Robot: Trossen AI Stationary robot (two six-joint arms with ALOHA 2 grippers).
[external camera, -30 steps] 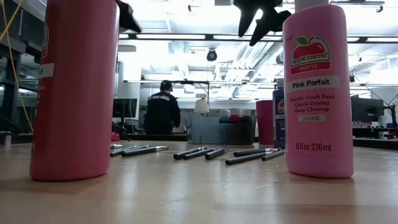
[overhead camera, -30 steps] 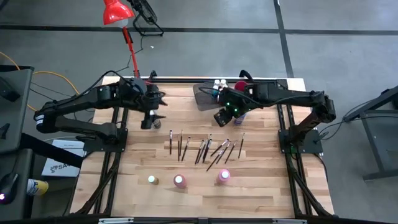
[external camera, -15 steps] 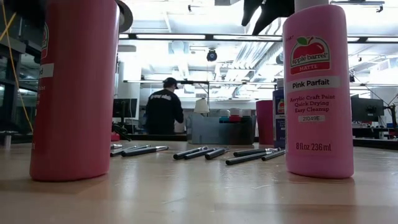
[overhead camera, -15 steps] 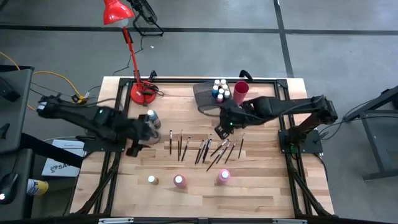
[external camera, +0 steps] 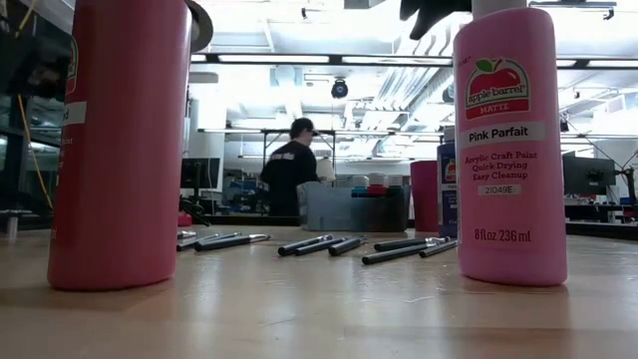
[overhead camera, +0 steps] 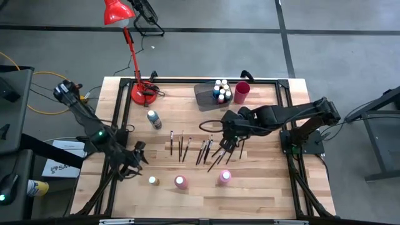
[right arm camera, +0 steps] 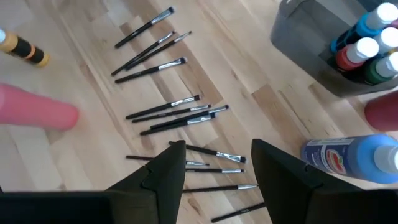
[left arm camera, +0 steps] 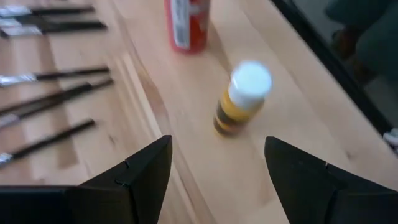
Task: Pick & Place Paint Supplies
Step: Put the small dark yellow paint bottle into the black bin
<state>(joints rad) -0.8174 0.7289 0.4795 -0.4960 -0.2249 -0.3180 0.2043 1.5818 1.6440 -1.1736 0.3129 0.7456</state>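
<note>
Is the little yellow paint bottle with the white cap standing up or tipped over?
Standing up. The little yellow paint bottle sits on its base on the wooden table, white cap on top.

The low view is cutting off the caps of both pink bottles (external camera: 120, 140), and the near one is hiding most of the blue bottle (external camera: 446, 189). Blur is smearing the yellow bottle (left arm camera: 242, 99). Labels inside the grey bin (overhead camera: 206, 97) are reading too small.

Bright ceiling light glares in the low view; left wrist view seems motion-blurred.
</note>
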